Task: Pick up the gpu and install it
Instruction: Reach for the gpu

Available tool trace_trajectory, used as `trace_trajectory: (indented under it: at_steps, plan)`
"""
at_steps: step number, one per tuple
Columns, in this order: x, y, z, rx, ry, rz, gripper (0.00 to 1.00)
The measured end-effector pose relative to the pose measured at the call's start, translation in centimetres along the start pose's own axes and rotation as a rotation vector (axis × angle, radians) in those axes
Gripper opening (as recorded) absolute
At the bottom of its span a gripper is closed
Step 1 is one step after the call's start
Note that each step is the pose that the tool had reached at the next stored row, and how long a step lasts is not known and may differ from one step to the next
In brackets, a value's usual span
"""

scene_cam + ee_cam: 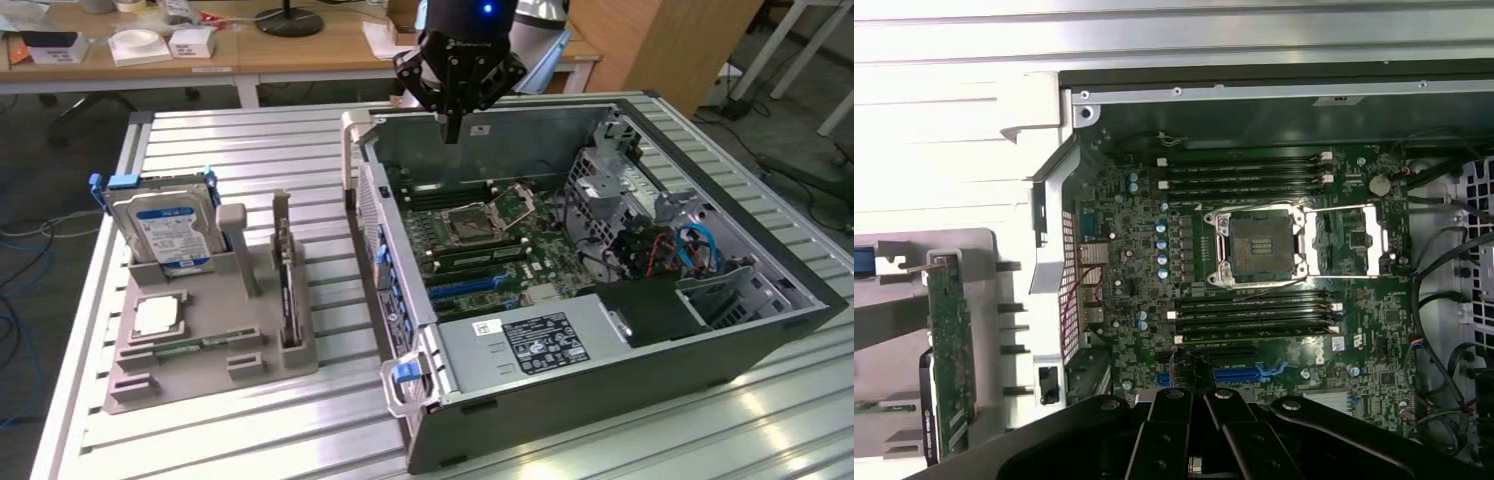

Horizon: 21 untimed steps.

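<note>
The gpu (284, 268) is a thin dark card standing on edge in a slot of the grey holder (214, 372), on the exterior view's left. In the wrist view the gpu (951, 360) appears as a narrow green board beside the case wall. My gripper (454, 132) hangs shut and empty above the far side of the open computer case (747, 345), well away from the card. The wrist view shows my gripper (1197, 440) with its fingers together over the motherboard (1274, 250). On the motherboard (481, 235) the blue expansion slots (467, 283) are bare.
The holder also carries a silver hard drive (163, 228) with a blue-white label, a processor chip (156, 315) and a small green memory stick (200, 347). The power supply (534, 342) and drive cage with cables (681, 245) fill the case's near and right parts. The slatted metal table (240, 140) lies around it.
</note>
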<state>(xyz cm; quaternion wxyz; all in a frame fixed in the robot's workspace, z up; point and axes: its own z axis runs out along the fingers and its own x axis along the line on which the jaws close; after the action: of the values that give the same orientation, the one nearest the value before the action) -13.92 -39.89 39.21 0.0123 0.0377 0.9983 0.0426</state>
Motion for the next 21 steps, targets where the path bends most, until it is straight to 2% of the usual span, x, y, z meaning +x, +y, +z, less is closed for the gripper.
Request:
trace_trajectory:
  at_steps: [13,21]
  plan:
    - [1.3,-0.11,-0.01,0.0,0.0001,0.0,0.1]
    - [3.0,-0.33,-0.06,-0.0003,0.0012,-0.014,0.1]
